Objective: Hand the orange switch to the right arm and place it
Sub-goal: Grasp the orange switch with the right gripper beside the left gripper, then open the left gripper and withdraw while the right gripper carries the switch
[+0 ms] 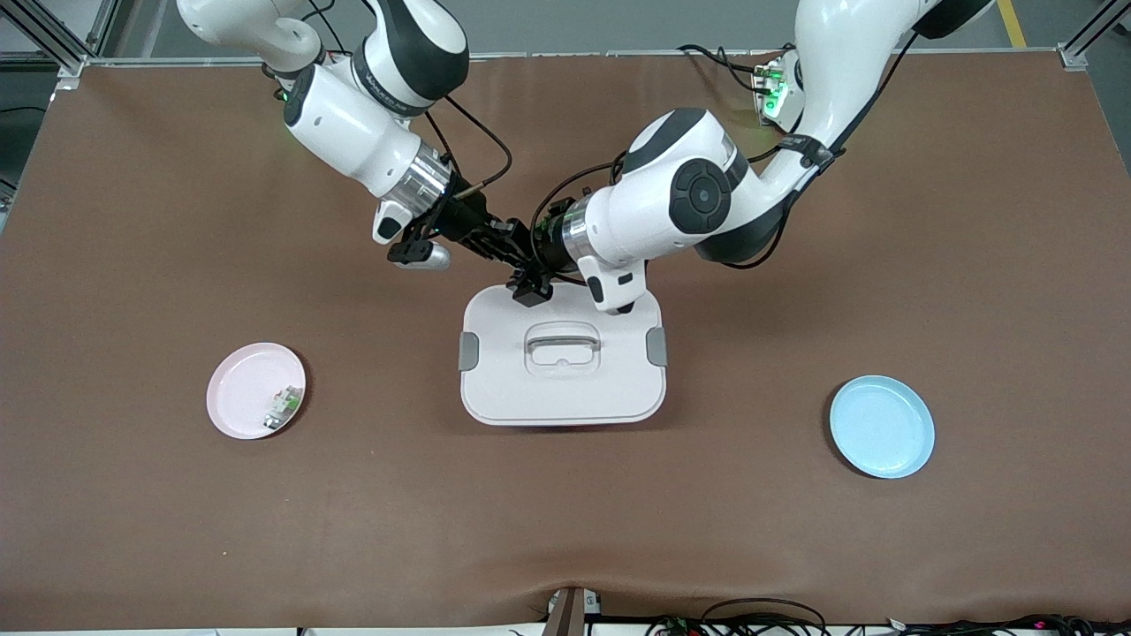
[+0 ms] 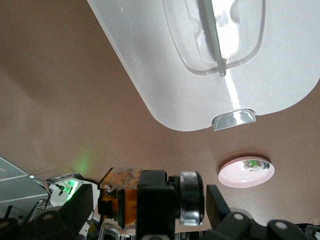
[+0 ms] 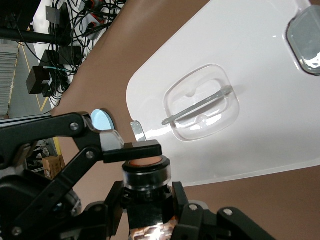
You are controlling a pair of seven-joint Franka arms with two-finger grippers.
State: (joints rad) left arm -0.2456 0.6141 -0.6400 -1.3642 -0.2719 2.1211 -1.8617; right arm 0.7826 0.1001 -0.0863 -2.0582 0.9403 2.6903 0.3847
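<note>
No legible text, labels, brand names, numbers or signs can be read on any item in view.

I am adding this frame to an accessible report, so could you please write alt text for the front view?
Over the farther edge of a white rectangular lidded container, the right gripper and left gripper meet at a handover. A pink round plate holding a small white-and-green part lies toward the right arm's end of the brown table, a blue round plate toward the left arm's.
</note>
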